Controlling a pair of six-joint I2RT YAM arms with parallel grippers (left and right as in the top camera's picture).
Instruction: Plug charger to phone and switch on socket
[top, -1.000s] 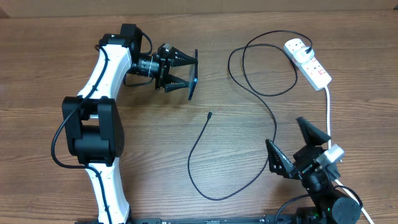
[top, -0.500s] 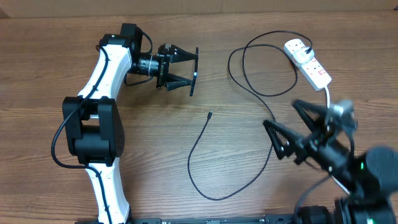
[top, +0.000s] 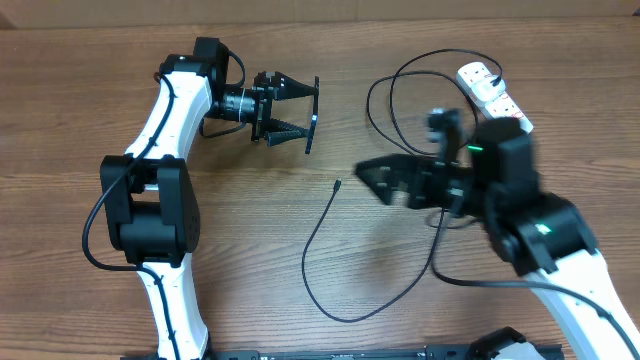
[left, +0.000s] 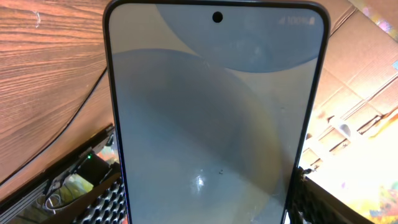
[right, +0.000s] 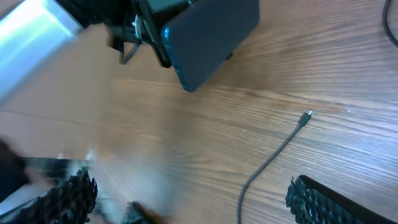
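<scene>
Phone (top: 309, 145): on its edge, clamped in left gripper (top: 300, 110)
Charger (top: 305, 265): connector tip (top: 337, 183) lies loose on table (top: 250, 260), near the phone, on its robot side
Right gripper (top: 385, 180): jaws apart, empty, right of the phone, beside the tip
Socket (top: 492, 92): far right of the phone
Handling, judged: pinch just behind the tip, fingers across the cable, tip left protruding

The wood-grain counter (top: 60, 120) before me carries the white socket (top: 482, 82) near its far right corner. The thin black charger (top: 306, 262) loops from there toward the near edge, its connector tip (top: 337, 184) lying free mid-counter.
</scene>
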